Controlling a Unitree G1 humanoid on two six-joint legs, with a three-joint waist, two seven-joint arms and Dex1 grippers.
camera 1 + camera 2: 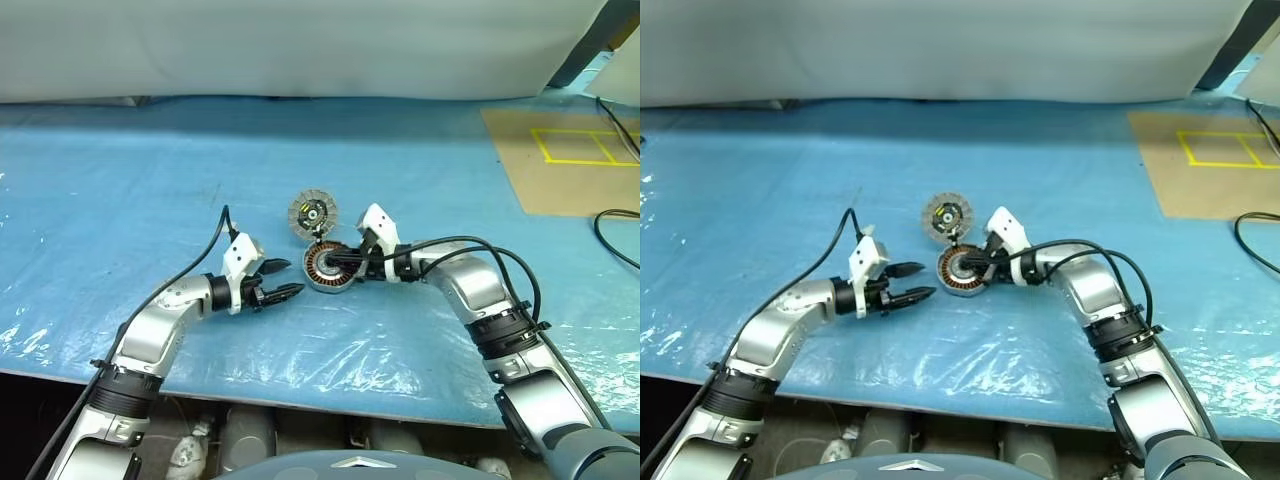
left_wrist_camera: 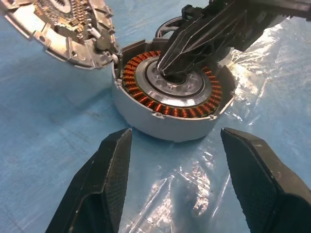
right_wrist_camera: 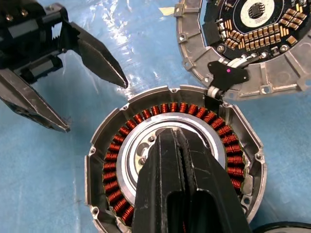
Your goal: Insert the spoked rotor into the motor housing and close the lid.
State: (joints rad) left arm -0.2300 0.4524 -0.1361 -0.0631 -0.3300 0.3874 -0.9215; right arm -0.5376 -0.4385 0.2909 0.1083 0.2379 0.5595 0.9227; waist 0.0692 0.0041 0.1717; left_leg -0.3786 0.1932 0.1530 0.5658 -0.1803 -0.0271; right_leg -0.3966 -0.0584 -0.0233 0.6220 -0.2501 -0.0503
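Observation:
The motor housing [image 1: 318, 277] sits mid-table, its copper windings [image 3: 114, 170] ringing a silver centre. Its lid [image 1: 311, 212] stands swung open on the hinge at the far rim, circuit side showing [image 3: 252, 39]. My right gripper [image 3: 176, 133] is shut with nothing held, its tips pressed into the housing's centre hole [image 2: 170, 68]. My left gripper [image 1: 294, 278] is open and empty, just left of the housing and apart from it. A dark ring with a silver spoke [image 2: 167, 26], the spoked rotor, peeks from behind the housing under the right fingers, mostly hidden.
The table is covered in blue plastic sheet [image 1: 150, 180]. A brown board with yellow tape [image 1: 570, 160] lies far right, with a black cable [image 1: 612, 235] near it. The table's front edge [image 1: 300, 400] is close below both arms.

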